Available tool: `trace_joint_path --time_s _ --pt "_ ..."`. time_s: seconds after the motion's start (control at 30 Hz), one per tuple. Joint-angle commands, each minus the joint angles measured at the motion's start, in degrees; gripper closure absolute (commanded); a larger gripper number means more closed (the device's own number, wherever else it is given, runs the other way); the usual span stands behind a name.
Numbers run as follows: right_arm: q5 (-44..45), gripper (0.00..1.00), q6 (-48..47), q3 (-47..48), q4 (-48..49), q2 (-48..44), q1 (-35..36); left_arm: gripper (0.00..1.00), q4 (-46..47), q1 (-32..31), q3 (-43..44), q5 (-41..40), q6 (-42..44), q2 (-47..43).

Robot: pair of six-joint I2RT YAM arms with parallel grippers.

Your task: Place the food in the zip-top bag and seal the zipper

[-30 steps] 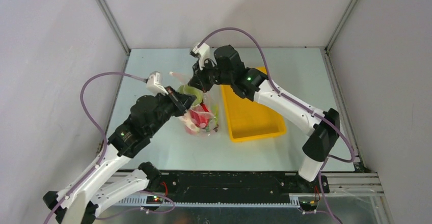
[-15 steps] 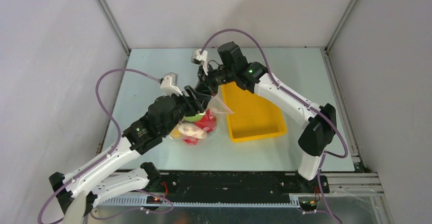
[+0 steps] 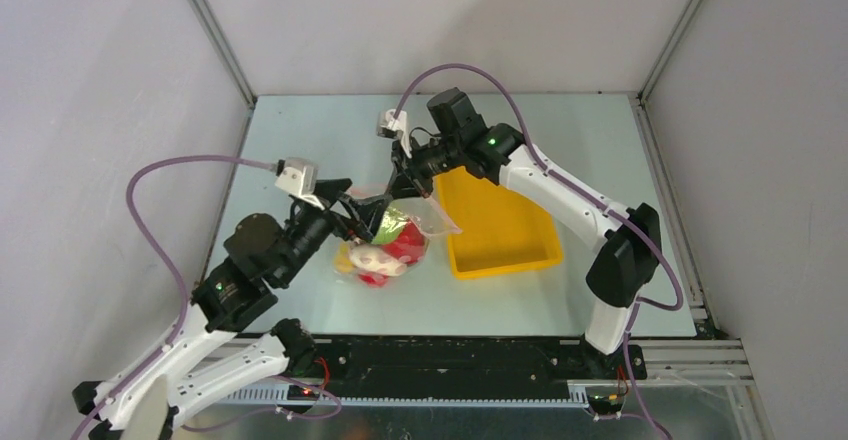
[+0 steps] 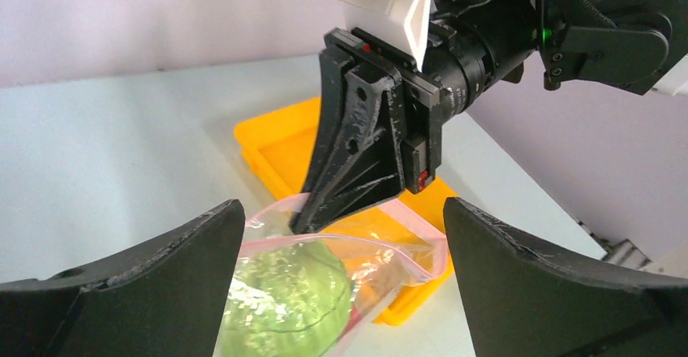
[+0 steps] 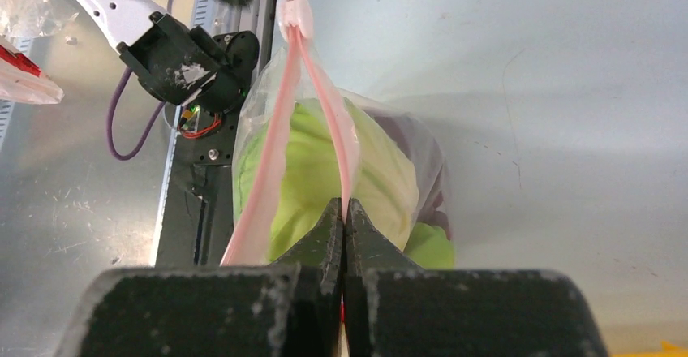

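While the right gripper (image 5: pixel 345 211) pinched the zipper (image 5: pixel 274 134) tight, the wide-open left gripper (image 4: pixel 342 209) needed to grab beside it and slide slowly. The zip-top bag (image 3: pixel 400 228) of food (image 3: pixel 380 255) was just left of the yellow tray (image 3: pixel 500 225).

You lose the bottom of the zip-top bag (image 4: pixel 381 251) off the lower edge of the left wrist view. In the right wrist view the right gripper (image 5: pixel 345 208) covers its lower middle. From above, the zipper (image 3: pixel 445 218) is too tiny to read.
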Motion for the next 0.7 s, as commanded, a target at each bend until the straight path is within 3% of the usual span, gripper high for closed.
trace_joint_path --time_s 0.0,0.1,0.3,0.43,0.67 --pt "-0.9 1.00 1.4 0.6 0.5 -3.4 -0.5 0.00 3.5 1.2 0.6 -3.6 10.4 -2.6" --pt "-0.3 1.00 2.5 0.7 1.7 -4.1 -1.3 0.00 4.0 5.5 -1.0 -0.4 11.4 -3.9" --pt "1.1 1.00 3.7 1.5 1.0 -4.0 -2.7 0.01 9.3 16.9 -8.9 20.8 8.0 -6.2" --pt "1.9 1.00 3.9 2.9 -0.9 -3.4 -3.1 0.02 17.1 20.4 -15.2 32.4 5.6 -8.1" --pt "0.8 1.00 3.6 4.2 -3.1 -2.3 -3.6 0.02 24.5 27.3 -22.3 45.4 2.4 -10.8"
